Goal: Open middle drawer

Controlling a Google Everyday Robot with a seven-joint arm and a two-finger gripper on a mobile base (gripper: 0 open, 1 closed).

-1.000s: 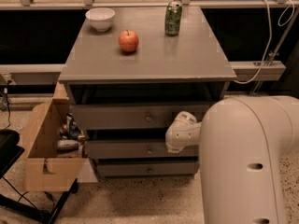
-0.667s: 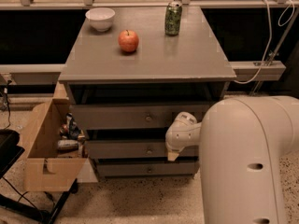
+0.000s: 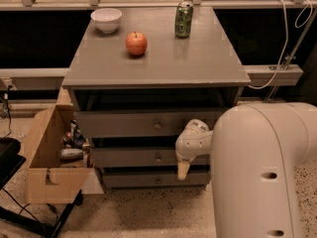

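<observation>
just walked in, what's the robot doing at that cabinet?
One arm is reaching at the front of the grey cabinet. Its gripper hangs pointing down at the middle drawer, just beside the knob. The drawer does not look pulled out yet. A bowl, an apple and a green can sit on top. A cardboard box stands beside the cabinet.

Grey cabinet [image 3: 198,68], flat top. On the top: white bowl [image 3: 106,20] at back left; red apple [image 3: 136,43] near it, apart, further forward; green can [image 3: 184,20] upright at back, right of centre. Speckled floor [image 3: 148,212] carries the cabinet and an open cardboard box [image 3: 47,182] just beside its left flank. Gripper [image 3: 183,171] hangs before the middle drawer [image 3: 124,157], right of its knob [image 3: 158,158].
</observation>
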